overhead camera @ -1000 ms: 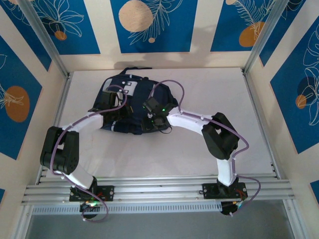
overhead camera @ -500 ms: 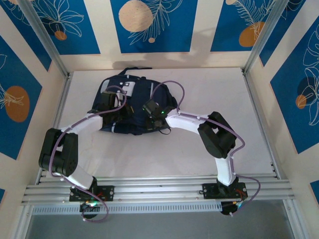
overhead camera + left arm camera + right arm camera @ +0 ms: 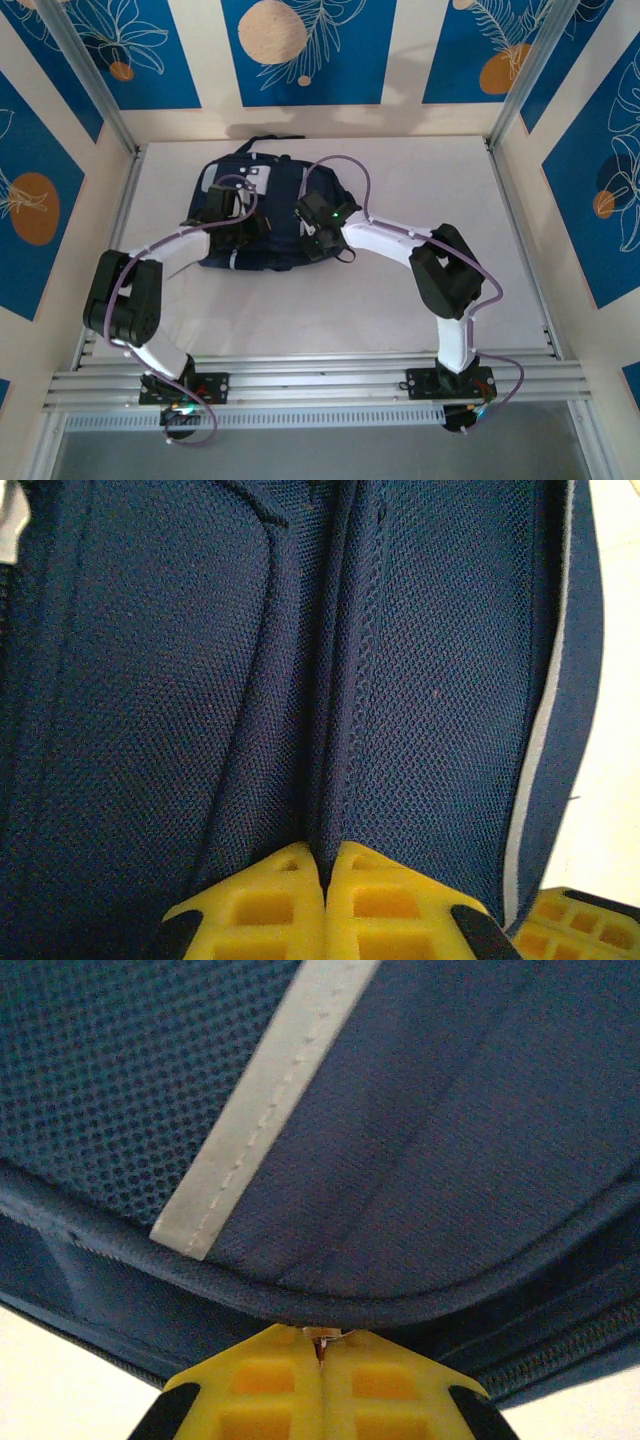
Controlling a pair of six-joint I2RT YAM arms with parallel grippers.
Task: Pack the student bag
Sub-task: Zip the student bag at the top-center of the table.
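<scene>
On the white surface (image 3: 430,190) the student bag (image 3: 278,215) is lying toward eleven o'clock. I am gripping its fabric with left and right jaws closed; opening it, I judge, needs opposed pulls.

Navy student bag (image 3: 281,208) on white table (image 3: 430,190), left pincer (image 3: 240,226) and right pincer (image 3: 318,238) upon it

The white table (image 3: 430,190) carries the student bag (image 3: 278,205), toward the back, a little left of centre.

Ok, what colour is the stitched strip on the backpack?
Pale grey-white, against the dark navy mesh fabric backpack; the flat stitched strip shows best in the right wrist view.
</scene>
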